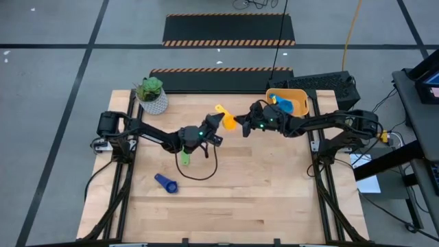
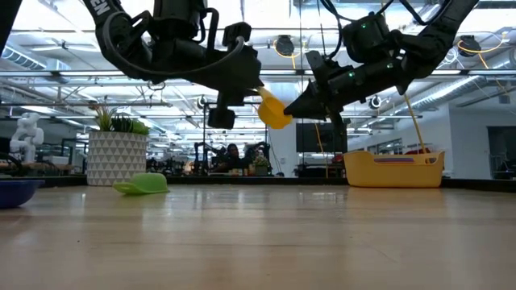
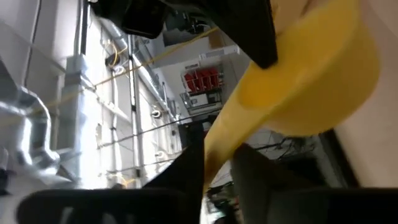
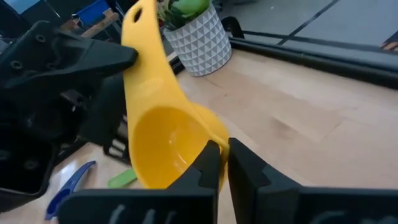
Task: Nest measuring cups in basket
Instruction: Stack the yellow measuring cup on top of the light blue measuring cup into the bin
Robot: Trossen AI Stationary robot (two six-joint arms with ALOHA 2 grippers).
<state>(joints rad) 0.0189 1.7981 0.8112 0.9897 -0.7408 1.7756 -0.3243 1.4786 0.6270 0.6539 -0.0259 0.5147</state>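
Measuring cups are what I am sorting, and the yellow cup (image 4: pixel 163 140) is mid-air between both arms, above the middle of the bench (image 1: pixel 274 199). My right claw (image 4: pixel 219 160) is clenched on the bowl's rim. My left claw (image 1: pixel 214 123) sits at the handle end, its fingers seemingly loosening, though I cannot tell whether they have let go. For a clean handover, I judge the left should be fully clear before the right pulls away, or the cup may twist in the grip. The basket (image 1: pixel 300 96) sits at the far right corner, with a blue cup (image 1: pixel 282 103) already in it. A green cup (image 2: pixel 143 184) and a dark blue cup (image 1: pixel 165 183) lie on the bench.
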